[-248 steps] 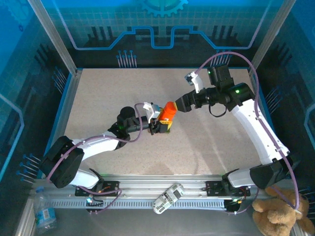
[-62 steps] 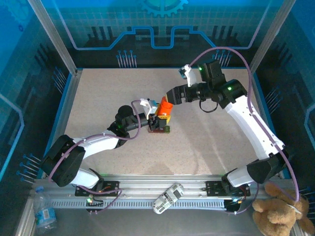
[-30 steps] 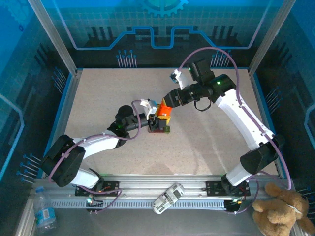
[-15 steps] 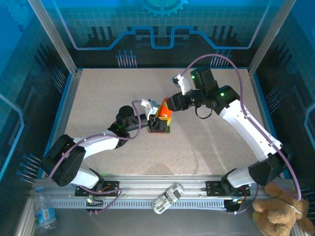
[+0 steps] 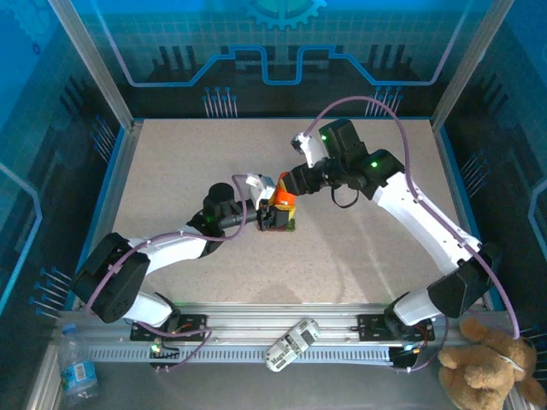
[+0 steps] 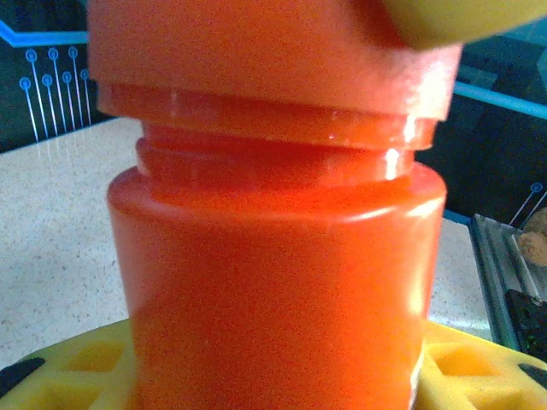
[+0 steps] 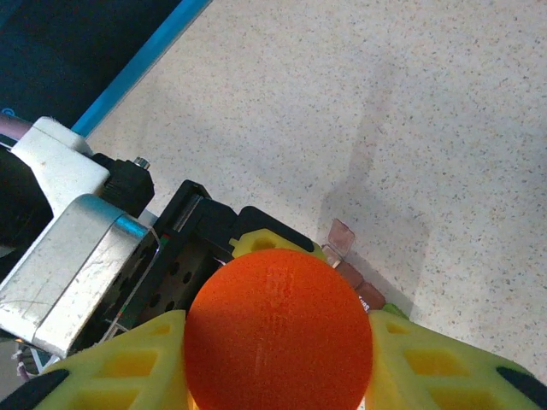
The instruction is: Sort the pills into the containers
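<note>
An orange bottle (image 5: 280, 205) is held upright above mid-table with my left gripper (image 5: 272, 213) shut on its body (image 6: 273, 256); the yellow fingers (image 6: 77, 367) flank it low down. From above, my right gripper (image 5: 288, 190) is shut on the bottle's orange cap (image 7: 278, 329), a yellow finger (image 7: 436, 359) pressed against each side. The containers (image 7: 363, 290), a dark red strip with a green end, lie on the table below the bottle's base (image 5: 282, 225); one small clear lid (image 7: 342, 235) stands open. The pills are out of view.
The speckled table (image 5: 359, 248) is walled by blue-edged rails on the left, right and back. A remote-like device (image 5: 292, 343) lies on the front rail, a plush bear (image 5: 487, 376) sits at the lower right, and a water bottle (image 5: 77, 367) at the lower left.
The right arm has swung left and down over the bottle, and its fingers have closed on the cap. The left arm and the bottle have stayed put.
</note>
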{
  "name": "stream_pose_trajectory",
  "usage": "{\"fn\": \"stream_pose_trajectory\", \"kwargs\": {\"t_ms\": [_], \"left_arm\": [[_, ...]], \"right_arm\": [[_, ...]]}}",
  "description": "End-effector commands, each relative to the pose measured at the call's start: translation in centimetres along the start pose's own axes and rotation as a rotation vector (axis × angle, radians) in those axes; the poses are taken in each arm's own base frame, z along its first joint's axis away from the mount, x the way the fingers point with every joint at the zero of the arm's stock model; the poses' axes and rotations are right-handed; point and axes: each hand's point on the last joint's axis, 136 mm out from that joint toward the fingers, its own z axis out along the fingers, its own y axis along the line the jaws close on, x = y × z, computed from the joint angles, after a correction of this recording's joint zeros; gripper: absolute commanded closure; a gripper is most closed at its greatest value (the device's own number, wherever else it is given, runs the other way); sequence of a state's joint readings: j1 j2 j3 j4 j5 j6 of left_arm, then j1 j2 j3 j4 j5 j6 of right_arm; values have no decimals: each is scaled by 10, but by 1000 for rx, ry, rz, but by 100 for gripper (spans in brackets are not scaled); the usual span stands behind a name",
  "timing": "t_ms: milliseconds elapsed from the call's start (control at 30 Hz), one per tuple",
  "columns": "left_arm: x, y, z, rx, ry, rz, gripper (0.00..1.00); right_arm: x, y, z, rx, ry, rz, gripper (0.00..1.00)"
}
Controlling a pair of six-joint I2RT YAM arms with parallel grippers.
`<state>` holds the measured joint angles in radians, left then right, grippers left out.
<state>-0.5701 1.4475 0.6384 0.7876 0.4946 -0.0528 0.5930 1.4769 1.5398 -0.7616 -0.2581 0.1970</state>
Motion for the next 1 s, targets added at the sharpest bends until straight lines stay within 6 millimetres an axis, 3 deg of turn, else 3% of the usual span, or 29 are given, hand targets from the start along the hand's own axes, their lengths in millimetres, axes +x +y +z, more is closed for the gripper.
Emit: {"fn": "stream_pose_trajectory", "kwargs": {"t_ms": [0,433,767,967], "left_arm": [[-57,-16,0,63,-147,137,100],[-60,-14,-7,12,-144,192,100],[-75,-6,-9,-32,-227,155,100],[-75,-4,-6,-37,-227,155,100]], "right_arm": [[37,3,21,-5,161,18,55],[46,-15,18,81,202,114,56],[52,-16,23,97,141,299,56],[53,-7,28,122,109,344,57]]}}
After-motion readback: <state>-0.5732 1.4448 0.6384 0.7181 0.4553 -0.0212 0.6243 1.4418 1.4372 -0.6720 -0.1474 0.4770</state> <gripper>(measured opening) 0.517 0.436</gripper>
